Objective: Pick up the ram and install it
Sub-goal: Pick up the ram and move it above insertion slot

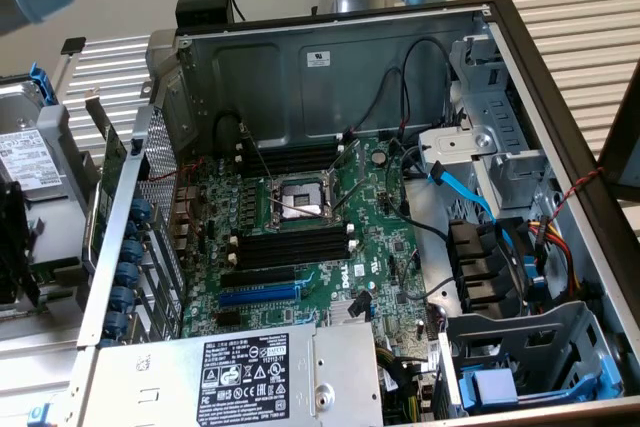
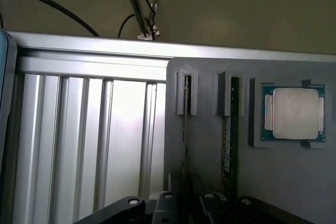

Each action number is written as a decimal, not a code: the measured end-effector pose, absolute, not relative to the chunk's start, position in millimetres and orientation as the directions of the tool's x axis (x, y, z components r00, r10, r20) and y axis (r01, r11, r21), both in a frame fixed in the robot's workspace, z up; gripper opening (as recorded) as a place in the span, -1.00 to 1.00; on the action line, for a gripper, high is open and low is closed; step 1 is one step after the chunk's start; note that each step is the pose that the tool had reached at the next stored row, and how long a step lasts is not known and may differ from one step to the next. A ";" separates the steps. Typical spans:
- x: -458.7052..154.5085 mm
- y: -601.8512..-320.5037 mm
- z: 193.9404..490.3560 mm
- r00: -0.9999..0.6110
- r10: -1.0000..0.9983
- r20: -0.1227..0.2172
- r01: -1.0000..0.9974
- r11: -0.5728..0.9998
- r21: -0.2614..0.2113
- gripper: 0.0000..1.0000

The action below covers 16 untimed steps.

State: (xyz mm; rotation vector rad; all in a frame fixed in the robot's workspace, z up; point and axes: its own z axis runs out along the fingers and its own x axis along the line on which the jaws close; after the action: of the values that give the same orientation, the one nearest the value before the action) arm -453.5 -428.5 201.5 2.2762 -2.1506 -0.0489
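Fingers down around ram (image 2: 185, 129) in grey holder (image 2: 210, 150); gripper (image 2: 184, 203) aperture unclear.

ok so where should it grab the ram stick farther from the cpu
Mid-length on the ram, pinching its flat faces, coming from straight above: it stands on edge in the grey holder, so probably only the thin upper edge is free.
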 end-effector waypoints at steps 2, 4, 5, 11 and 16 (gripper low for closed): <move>-453.6 -428.9 201.5 0.056 -0.998 -0.016 -0.998 -0.057 0.030 -0.76; -453.6 -429.4 201.5 0.056 -0.998 -0.016 -0.998 -0.057 0.031 -0.76; -453.5 -429.6 201.6 0.056 -0.998 -0.016 -0.998 -0.057 0.031 -0.76; -453.6 -430.6 214.3 0.056 -0.998 -0.019 -0.998 -0.056 0.031 -0.76; -453.6 -431.9 234.8 0.055 -0.998 -0.020 -0.998 -0.056 0.031 -0.76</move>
State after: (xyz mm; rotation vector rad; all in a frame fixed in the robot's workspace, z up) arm -453.6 -431.9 234.8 2.2755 -2.1523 -0.0565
